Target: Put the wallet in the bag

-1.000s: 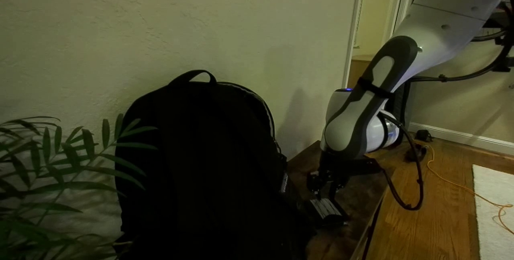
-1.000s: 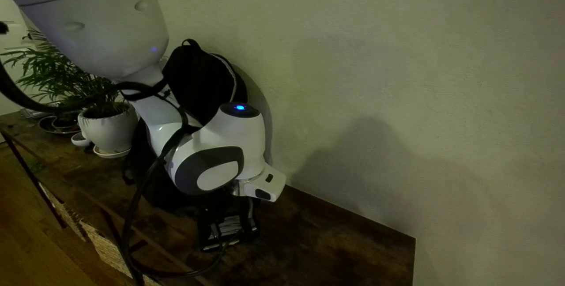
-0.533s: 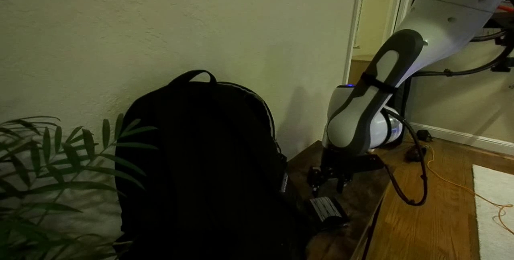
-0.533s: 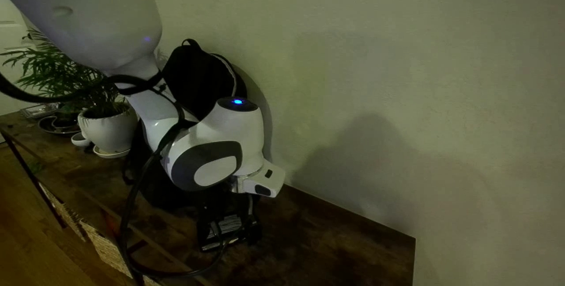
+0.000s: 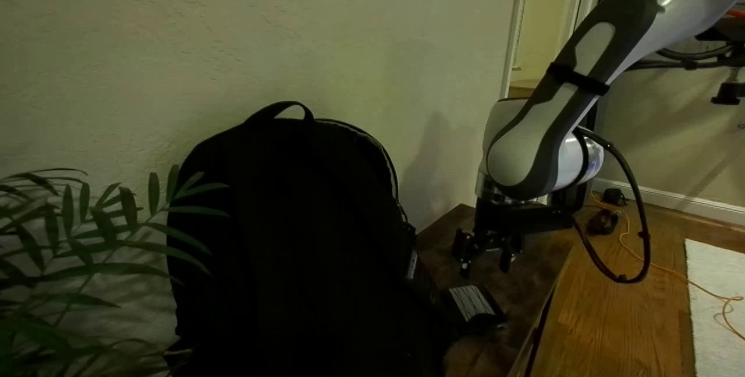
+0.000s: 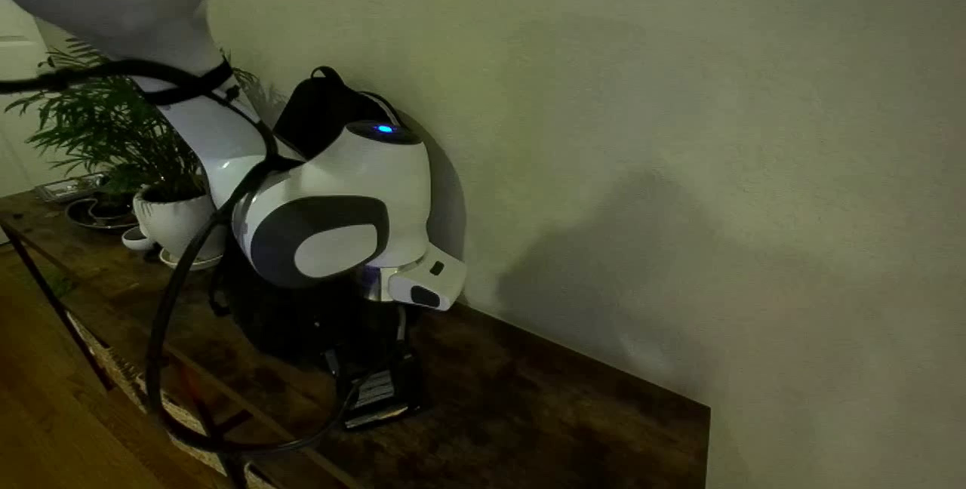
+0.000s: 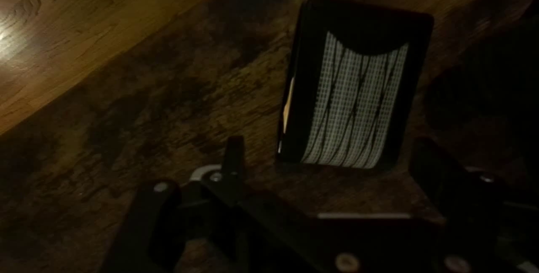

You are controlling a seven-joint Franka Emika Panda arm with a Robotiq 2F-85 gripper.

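Looks like the pick-up step, before any grasp: poised above the wallet [image 7: 356, 100] with a claw [image 5: 485, 267] spread wide and gripping nothing. Find that wallet flat on the surface [image 7: 189, 108], right of centre in the wrist frame. Probably calls next for lining up, lowering and pinching across the narrow width. Count, in exterior views, one wallet, one claw, one bag [image 5: 291, 237] left of centre, one white pot [image 6: 170, 217] at left.

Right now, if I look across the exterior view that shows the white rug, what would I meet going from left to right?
Palm-like green leaves → black backpack → grey-faced dark wallet → white rug.
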